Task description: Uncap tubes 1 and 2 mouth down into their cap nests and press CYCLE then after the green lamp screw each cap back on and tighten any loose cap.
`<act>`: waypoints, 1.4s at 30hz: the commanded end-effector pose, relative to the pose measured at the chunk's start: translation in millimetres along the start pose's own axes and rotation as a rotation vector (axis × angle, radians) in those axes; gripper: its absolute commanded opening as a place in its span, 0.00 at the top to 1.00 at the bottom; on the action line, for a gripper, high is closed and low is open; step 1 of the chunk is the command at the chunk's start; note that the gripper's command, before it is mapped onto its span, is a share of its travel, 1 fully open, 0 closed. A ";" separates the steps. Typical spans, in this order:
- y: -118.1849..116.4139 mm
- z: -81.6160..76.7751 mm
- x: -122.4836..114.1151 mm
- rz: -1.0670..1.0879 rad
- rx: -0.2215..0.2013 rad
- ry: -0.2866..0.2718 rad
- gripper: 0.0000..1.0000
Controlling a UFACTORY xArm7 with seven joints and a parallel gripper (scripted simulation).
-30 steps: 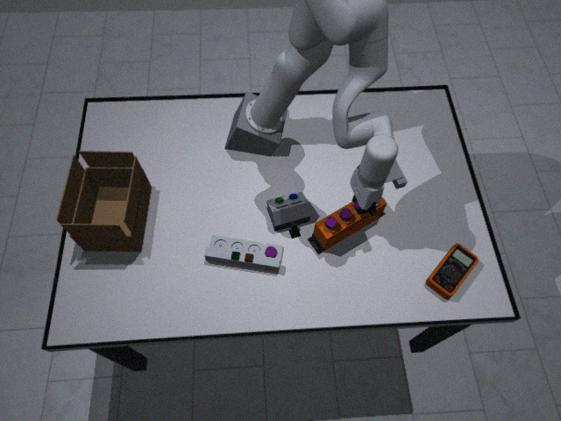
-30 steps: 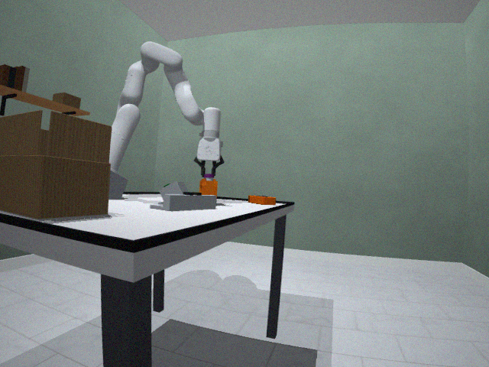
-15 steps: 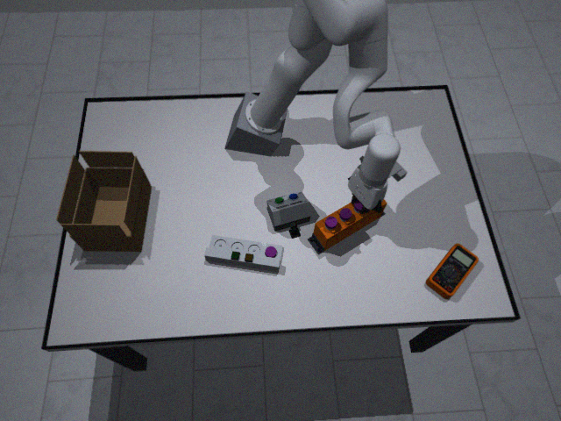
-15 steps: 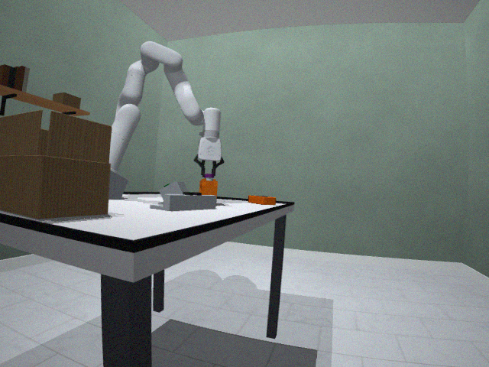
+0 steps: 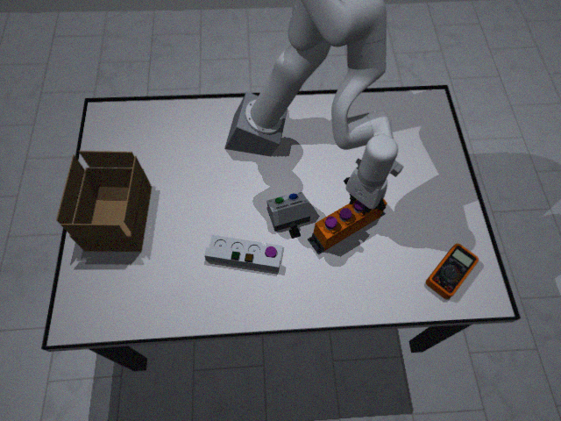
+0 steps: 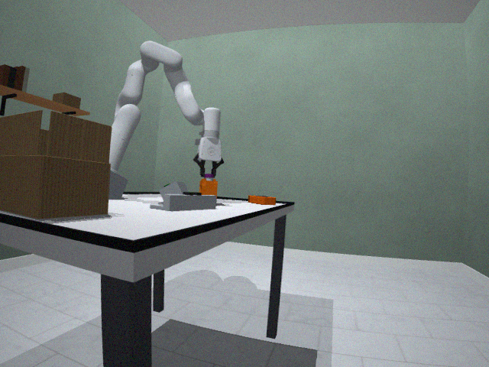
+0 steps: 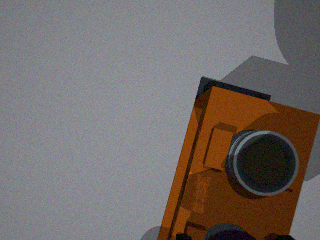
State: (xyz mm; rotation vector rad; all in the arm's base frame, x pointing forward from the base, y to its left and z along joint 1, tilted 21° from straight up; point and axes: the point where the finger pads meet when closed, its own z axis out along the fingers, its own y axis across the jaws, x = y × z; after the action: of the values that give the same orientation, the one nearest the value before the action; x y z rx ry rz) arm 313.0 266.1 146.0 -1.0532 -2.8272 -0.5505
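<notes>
One purple cap sits in the cap tray (rightmost nest).

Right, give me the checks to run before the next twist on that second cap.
1. First cap in the tray's end nest: ok.
2. First tube open: ok.
3. Pincer astride the second cap: ok, fingers loosened.
4. Second cap off its tube: not ok, it sits on top.
5. Tray lamps dark: ok.
6. How far the cap is unscrewed: cannot tell.
</notes>
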 end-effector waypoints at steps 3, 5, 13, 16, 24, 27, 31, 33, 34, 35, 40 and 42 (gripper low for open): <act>2.3 -1.7 -0.2 -0.003 -0.006 0.001 0.54; 2.3 -1.6 -0.3 -0.003 -0.006 0.001 0.54; 2.3 -4.6 -0.5 0.259 -0.006 0.002 0.54; 2.3 -6.1 -0.6 0.259 -0.006 0.002 0.54; 2.3 -8.8 -0.8 0.259 -0.006 0.002 0.54; 2.3 -8.8 -0.8 0.259 -0.006 0.002 0.54; 2.3 -8.8 -0.8 0.259 -0.006 0.002 1.00; 2.3 -8.8 -0.8 0.259 -0.006 0.002 1.00; 2.3 -8.8 -0.8 0.259 -0.006 0.002 1.00; 2.3 -8.8 -0.8 0.259 -0.006 0.002 1.00; 2.3 -8.8 -0.8 0.259 -0.006 0.002 1.00; 2.3 -8.8 -0.8 0.259 -0.006 0.002 1.00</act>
State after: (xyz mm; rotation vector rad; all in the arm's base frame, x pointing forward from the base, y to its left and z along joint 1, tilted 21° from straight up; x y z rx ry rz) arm 313.3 263.7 153.1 -1.3887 -2.6294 -0.5269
